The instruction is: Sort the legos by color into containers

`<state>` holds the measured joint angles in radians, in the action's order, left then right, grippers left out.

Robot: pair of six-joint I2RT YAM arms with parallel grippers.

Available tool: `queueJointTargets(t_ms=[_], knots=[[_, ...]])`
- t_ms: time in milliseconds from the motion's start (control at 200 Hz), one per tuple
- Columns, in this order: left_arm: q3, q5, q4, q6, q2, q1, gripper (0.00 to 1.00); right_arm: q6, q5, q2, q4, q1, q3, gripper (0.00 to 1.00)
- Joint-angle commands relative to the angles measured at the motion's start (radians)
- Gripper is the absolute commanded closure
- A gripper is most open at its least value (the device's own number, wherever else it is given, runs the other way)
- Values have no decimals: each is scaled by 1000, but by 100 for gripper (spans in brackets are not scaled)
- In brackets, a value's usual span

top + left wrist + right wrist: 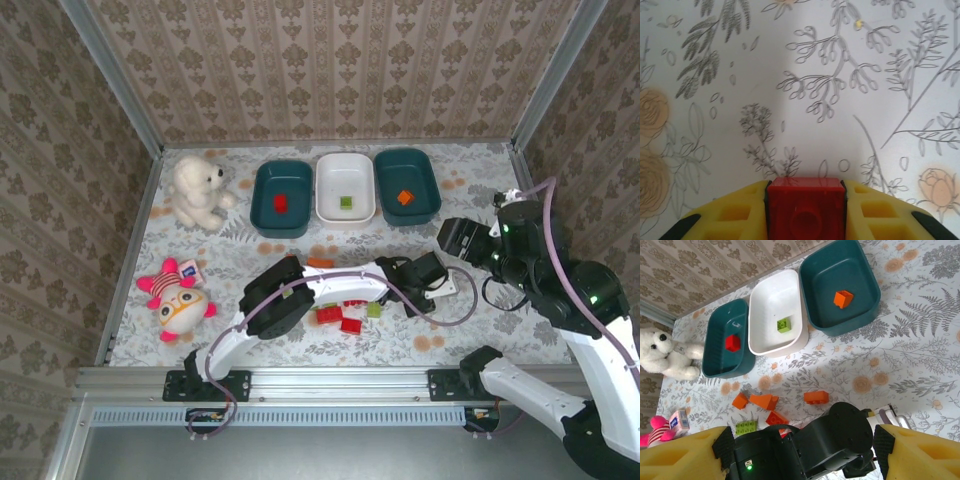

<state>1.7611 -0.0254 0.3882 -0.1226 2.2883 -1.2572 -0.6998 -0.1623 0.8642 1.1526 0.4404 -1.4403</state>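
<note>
Three tubs stand in a row along the far edge of the desk (pixel 240 245). The left teal tub (pixel 262 190) holds one red brick (pixel 281 205), the white tub (pixel 328 185) one green brick (pixel 346 202), and the right teal tub (pixel 425 180) one orange brick (pixel 404 197). Loose bricks, red (pixel 351 325), green (pixel 374 309) and orange (pixel 320 262), lie toward the middle of the near edge. The left fingers (pixel 760 197) are clamped on a red lego (pixel 805 207), right of the desk's middle. The right fingers (pixel 920 455) stand wide apart, gripping nothing, near the right edge.
</note>
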Motion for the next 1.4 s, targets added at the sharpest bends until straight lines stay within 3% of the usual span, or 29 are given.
queueJointTargets(t_ms=[0, 135, 280, 445, 615, 840, 1395], knots=[[16, 44, 67, 58, -86, 37, 78, 37, 44, 21, -26, -15, -15, 24], [26, 80, 107, 155, -182, 112, 78, 56, 57, 49, -48, -25, -33, 24], [-25, 88, 125, 264, -304, 251, 79, 76, 111, 87, -106, -29, -21, 24], [-80, 80, 185, 360, -387, 446, 80, 92, 296, 169, -252, -33, 23, 23], [-103, 68, 253, 407, -400, 637, 81, 71, 479, 317, -357, -32, 23, 23], [-88, -39, 267, 506, -317, 827, 81, 76, 542, 473, -365, -32, -36, 24], [-97, -148, 226, 586, -170, 852, 78, 61, 534, 502, -372, -32, -5, 24]])
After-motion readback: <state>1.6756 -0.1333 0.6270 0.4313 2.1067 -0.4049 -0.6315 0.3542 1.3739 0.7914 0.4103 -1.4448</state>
